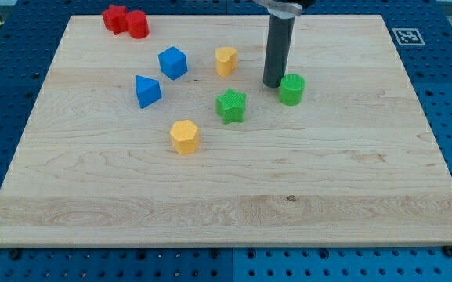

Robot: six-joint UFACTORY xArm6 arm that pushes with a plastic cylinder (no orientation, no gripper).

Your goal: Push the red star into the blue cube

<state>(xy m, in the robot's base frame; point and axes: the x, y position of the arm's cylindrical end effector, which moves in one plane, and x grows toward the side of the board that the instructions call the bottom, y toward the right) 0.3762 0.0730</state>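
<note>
The red star [115, 17] lies at the board's top left, touching a red cylinder [138, 24] on its right. The blue cube [172, 63] sits below and to the right of them, apart from the star. My tip [273, 84] rests on the board at the view's upper middle, just left of a green cylinder [291, 89], and well right of the blue cube and the red star.
A blue triangular block [147, 91] lies below the cube. A yellow block [226, 59] sits right of the cube. A green star [231, 106] and a yellow hexagonal block [185, 136] lie mid-board. The wooden board [288, 196] lies on a blue perforated table.
</note>
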